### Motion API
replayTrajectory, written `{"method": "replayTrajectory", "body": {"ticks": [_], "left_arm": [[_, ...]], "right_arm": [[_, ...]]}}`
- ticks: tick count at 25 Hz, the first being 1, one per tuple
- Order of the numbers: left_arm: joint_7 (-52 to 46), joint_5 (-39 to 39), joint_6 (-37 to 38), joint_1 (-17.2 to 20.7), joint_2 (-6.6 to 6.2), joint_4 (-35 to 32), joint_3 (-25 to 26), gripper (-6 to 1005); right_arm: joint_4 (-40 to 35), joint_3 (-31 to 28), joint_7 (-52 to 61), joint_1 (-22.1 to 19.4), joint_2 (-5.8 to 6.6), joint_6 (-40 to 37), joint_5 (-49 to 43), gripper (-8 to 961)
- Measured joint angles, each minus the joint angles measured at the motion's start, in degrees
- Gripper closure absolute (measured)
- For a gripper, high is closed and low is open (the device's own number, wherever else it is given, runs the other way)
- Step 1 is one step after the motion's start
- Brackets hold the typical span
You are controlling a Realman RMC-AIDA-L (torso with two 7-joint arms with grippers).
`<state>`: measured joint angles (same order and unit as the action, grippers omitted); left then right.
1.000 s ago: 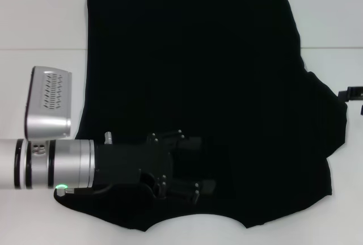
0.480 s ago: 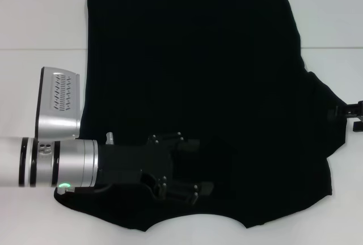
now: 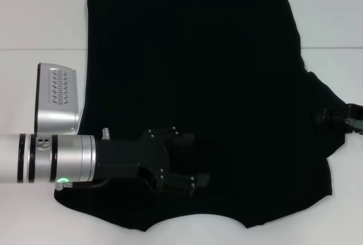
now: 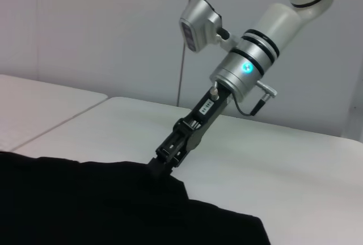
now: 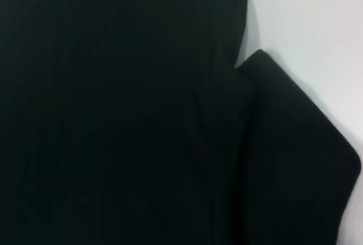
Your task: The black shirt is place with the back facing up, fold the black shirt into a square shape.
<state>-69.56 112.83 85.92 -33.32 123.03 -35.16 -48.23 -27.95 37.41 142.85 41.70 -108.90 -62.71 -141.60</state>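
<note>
the black shirt is lying spread flat across the white table, covering most of it, neckline curve at the near edge, one sleeve bulging out toward the robot's right. soft, limp, light cloth by the look of it; likely draping and sagging wherever it is not supported, and sliding easily over the smooth top. best holds are probably at edges and corners: sleeve tip, hem corners, shoulder line, pinching the fabric rather than pressing it.

left gripper is reaching in low over the near left part of the shirt, its fingers spread apart, nothing between them. right gripper is sitting at the right sleeve edge, tips down at the fabric; cannot tell whether it is pinching or released.

the table is looking plain, matte white, with a faint seam running across. a pale wall is standing behind it in the left wrist view.
</note>
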Motion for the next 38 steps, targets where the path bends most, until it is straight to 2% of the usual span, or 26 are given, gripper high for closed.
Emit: {"method": "replayTrajectory", "body": {"ticks": [8, 14, 19, 22, 33, 38], "left_arm": [[-0.65, -0.15, 0.08, 0.1, -0.08, 0.01, 0.07, 52], [-0.73, -0.7, 0.04, 0.13, -0.02, 0.0, 0.07, 52], [-0.79, -0.74, 0.36, 0.09, 0.07, 0.01, 0.07, 52], [-0.84, -0.8, 0.25, 0.09, 0.1, 0.03, 0.35, 52], [-1.25, -0.84, 1.28, 0.44, 0.46, 0.47, 2.67, 52], [-1.37, -0.58, 1.39, 0.75, 0.43, 0.53, 2.76, 52]], "right_arm": [[-0.65, 0.05, -0.16, -0.08, -1.28, 3.56, 0.31, 116], [-0.58, 0.37, -0.97, 0.05, -1.47, 3.74, 0.17, 303], [-0.36, 0.38, -1.08, 0.05, -1.52, 4.03, 0.13, 541], [-0.39, 0.38, -1.56, 0.01, -1.59, 3.91, 0.26, 788], [-1.7, -0.89, -6.59, -1.01, -1.54, 2.55, 4.42, 939], [-3.15, -1.05, -6.84, -2.54, -1.18, 1.98, 5.06, 939]]}}
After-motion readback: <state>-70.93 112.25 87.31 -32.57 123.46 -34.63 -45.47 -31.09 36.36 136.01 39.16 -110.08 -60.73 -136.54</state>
